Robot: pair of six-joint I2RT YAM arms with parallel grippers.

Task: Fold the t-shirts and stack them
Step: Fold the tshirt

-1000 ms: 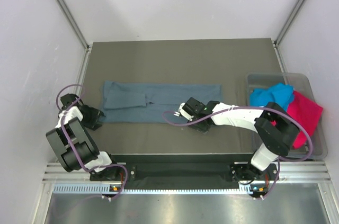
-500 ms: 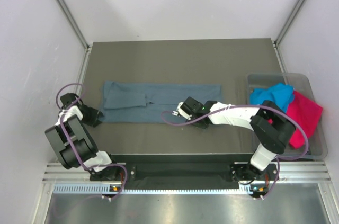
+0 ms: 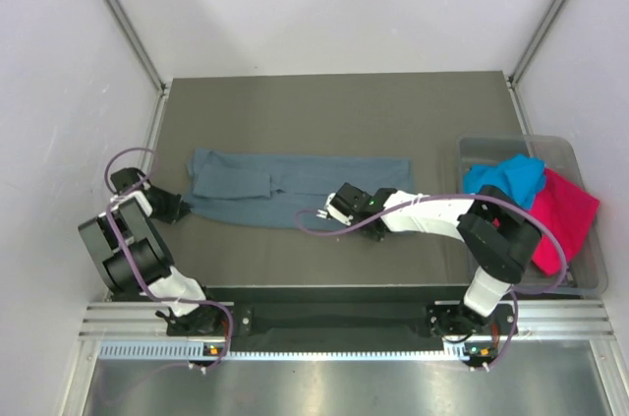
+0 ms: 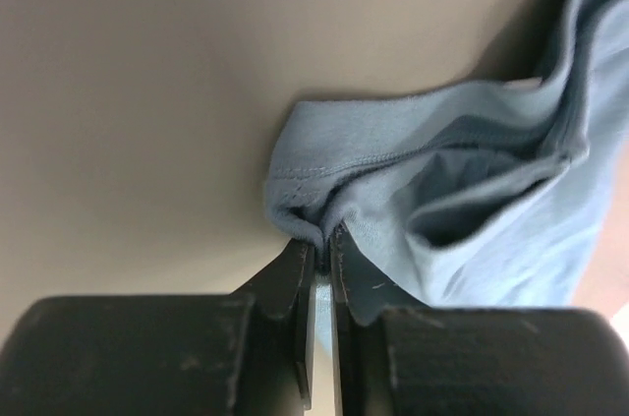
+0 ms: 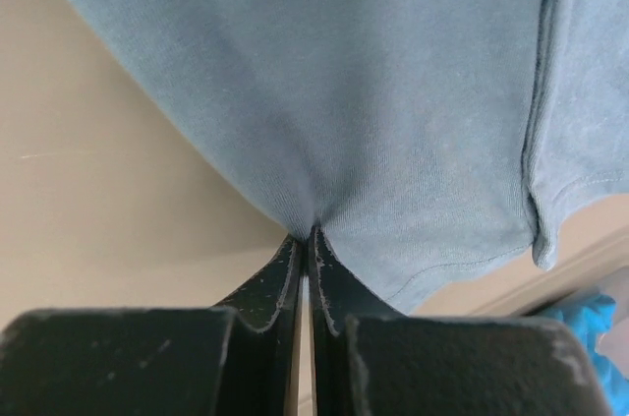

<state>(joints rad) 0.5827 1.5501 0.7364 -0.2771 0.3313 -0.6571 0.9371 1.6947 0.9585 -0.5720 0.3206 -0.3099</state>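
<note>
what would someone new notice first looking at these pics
The long slate-blue t-shirt stands out first, lying as a strip across the middle of the dark table. The left hand is shut on its left near corner, and the right hand is shut on its near edge further right. At the table's right side, a clear tub holds a crumpled turquoise t-shirt and a pink t-shirt.

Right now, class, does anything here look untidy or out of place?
The turquoise t-shirt and pink t-shirt lie crumpled in the tub, the pink one seemingly over its right rim. The blue t-shirt is bunched at its left end, where the left hand pinches it.
</note>
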